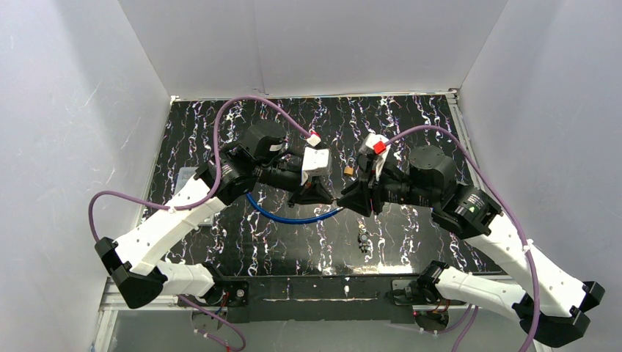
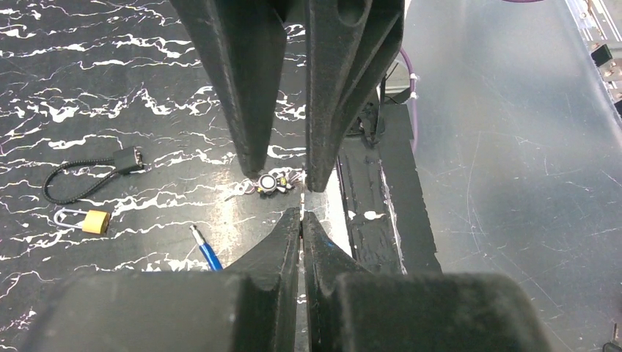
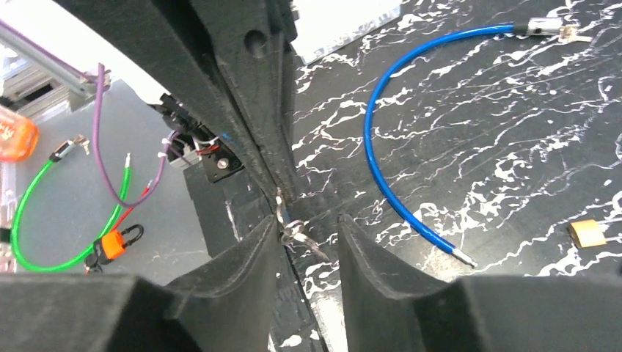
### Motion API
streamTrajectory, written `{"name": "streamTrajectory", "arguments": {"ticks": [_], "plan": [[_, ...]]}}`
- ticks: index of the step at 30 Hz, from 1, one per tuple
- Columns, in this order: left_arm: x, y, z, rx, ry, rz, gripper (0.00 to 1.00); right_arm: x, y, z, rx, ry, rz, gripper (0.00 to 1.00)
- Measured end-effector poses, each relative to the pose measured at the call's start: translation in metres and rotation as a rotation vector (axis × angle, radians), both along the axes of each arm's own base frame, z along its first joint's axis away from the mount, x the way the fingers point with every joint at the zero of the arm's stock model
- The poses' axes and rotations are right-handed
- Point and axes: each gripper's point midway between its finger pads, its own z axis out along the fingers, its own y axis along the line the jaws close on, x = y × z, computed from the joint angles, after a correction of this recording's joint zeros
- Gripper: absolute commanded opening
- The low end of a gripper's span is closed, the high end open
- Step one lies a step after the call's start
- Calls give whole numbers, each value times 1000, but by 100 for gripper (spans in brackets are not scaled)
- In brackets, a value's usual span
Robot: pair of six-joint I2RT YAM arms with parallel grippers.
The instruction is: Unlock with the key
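A bunch of keys (image 1: 363,238) with a round black-and-white tag lies on the black marbled table; in the left wrist view the bunch (image 2: 268,183) shows just past my fingertips. My left gripper (image 1: 331,198) (image 2: 302,214) is shut, with only a hairline gap. My right gripper (image 1: 345,199) (image 3: 308,224) is open and meets it tip to tip, its fingers (image 2: 249,88) either side of the left tips. Small silvery keys (image 3: 297,235) show at the left tips; I cannot tell if they are held. A brass padlock (image 1: 349,170) (image 2: 96,221) lies behind the grippers.
A blue cable lock (image 1: 293,215) (image 3: 381,161) curves under the left gripper, its pin end (image 2: 207,253) free and its head (image 3: 544,28) lying apart. A black cable lock (image 2: 129,158) lies by the padlock. The table's front rail (image 2: 367,183) is close. A green cable (image 3: 44,220) lies off-table.
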Motion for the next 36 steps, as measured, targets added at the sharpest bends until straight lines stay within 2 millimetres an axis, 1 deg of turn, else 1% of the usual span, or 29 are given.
{"name": "streamTrajectory", "arguments": {"ticks": [6, 14, 20, 32, 34, 36], "plan": [[0, 0, 0, -1, 2, -3, 0, 5, -5, 7, 7, -42, -38, 46], [-1, 0, 0, -1, 2, -3, 0, 9, 1, 13, 32, -64, -30, 47], [0, 1, -1, 4, 4, 0, 0, 11, 9, 9, 25, -49, -7, 46], [-1, 1, -1, 4, 7, -4, 0, 5, 8, 8, 24, -41, 21, 45], [-1, 0, 0, 2, 6, -4, 0, 4, 8, 8, 23, -43, 26, 43], [0, 0, 2, -1, 4, -4, 0, 3, 7, 8, 22, -48, 32, 39]]}}
